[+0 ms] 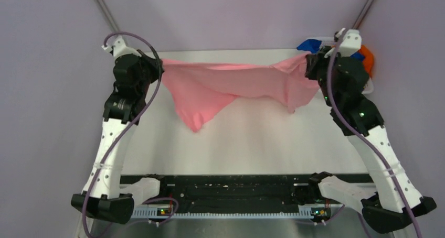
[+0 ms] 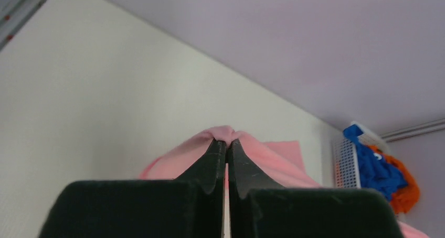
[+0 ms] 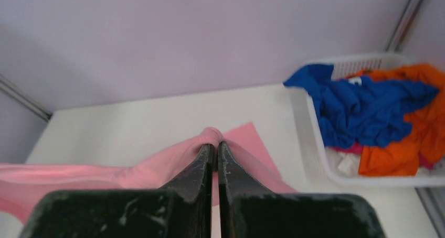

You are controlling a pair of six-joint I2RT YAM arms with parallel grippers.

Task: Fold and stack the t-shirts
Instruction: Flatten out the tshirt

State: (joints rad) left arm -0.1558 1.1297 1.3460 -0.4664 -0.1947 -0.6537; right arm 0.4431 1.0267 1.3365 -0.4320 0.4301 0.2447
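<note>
A light pink t-shirt (image 1: 231,86) hangs stretched in the air between my two grippers, above the far part of the white table (image 1: 252,143). My left gripper (image 1: 159,66) is shut on its left end; pink cloth bunches over the fingertips (image 2: 227,142). On the right end my right gripper (image 1: 309,60) is shut too, with cloth pinched at its tips (image 3: 215,144). The shirt (image 3: 78,177) sags in the middle, and a flap hangs lower left of centre. The royal blue t-shirt (image 3: 362,104) and the bright orange t-shirt (image 3: 404,143) lie crumpled in the basket.
A white slatted basket (image 3: 309,143) stands at the table's far right corner, right beside my right gripper; the basket (image 2: 343,164) also shows in the left wrist view. Grey walls close in the back and sides. The arm bases sit along the near edge.
</note>
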